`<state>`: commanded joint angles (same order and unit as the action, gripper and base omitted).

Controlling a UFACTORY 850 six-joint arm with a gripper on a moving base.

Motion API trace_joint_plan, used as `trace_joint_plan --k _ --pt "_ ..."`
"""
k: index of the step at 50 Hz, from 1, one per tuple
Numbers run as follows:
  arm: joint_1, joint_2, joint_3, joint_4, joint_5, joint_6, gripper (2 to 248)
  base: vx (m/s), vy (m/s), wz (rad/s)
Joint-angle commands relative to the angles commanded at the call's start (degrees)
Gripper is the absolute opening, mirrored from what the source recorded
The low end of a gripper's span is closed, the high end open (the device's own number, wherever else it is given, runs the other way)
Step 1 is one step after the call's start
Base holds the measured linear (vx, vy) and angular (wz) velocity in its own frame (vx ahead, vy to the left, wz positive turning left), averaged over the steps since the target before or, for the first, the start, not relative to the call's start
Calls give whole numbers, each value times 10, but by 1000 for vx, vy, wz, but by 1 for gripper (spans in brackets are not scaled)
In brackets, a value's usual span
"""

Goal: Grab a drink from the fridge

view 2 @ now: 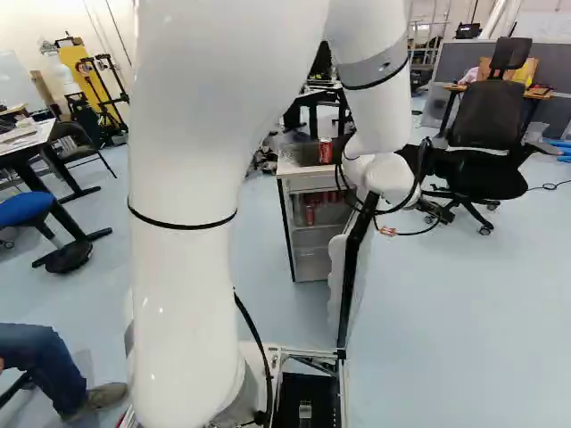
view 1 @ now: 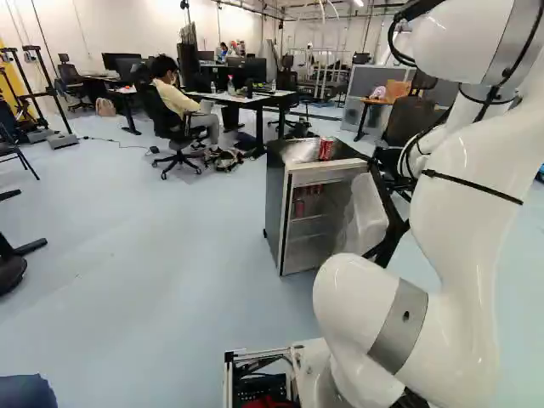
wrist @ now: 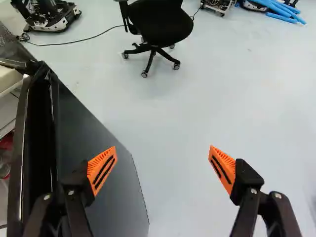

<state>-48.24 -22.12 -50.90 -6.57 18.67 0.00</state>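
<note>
The small fridge (view 1: 274,204) stands on the floor ahead of the base, right of the middle in the left base view, its door (view 1: 365,212) swung open and the pale inner lining exposed. Red cans (view 1: 299,208) occupy its shelves, a row on the upper one and at least one lower down; a further red can (view 2: 325,151) stands upright on the fridge top. The gripper (view 2: 423,162) is beyond the door in the right base view, partly hidden among the arm's dark fittings. In the wrist view its two fingers are spread wide — nothing is pinched between the orange pads (wrist: 221,168). One finger overlaps a dark panel (wrist: 113,192) of the fridge; whether it touches that surface cannot be told. The panel's near edge runs beside this finger, with shelving and a patch of red visible past it. The other finger lies over open floor (wrist: 168,113) — a broad stretch reaching from the panel's far edge to the wheeled black chair (wrist: 160,24) ahead. In the right base view, open floor also extends to the right of the door.
</note>
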Motion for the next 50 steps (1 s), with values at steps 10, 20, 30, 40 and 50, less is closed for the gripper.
trace_joint_plan --k 10,20,30,40,50 --pt "5 21 26 0 -4 0 247 0 0 0" --pt "11 42 53 0 -14 0 247 0 0 0" --pt "16 63 79 -6 -30 0 247 0 0 0" --pt "23 85 105 -23 -36 0 247 0 0 0" --pt "28 105 129 -55 -36 0 247 0 0 0"
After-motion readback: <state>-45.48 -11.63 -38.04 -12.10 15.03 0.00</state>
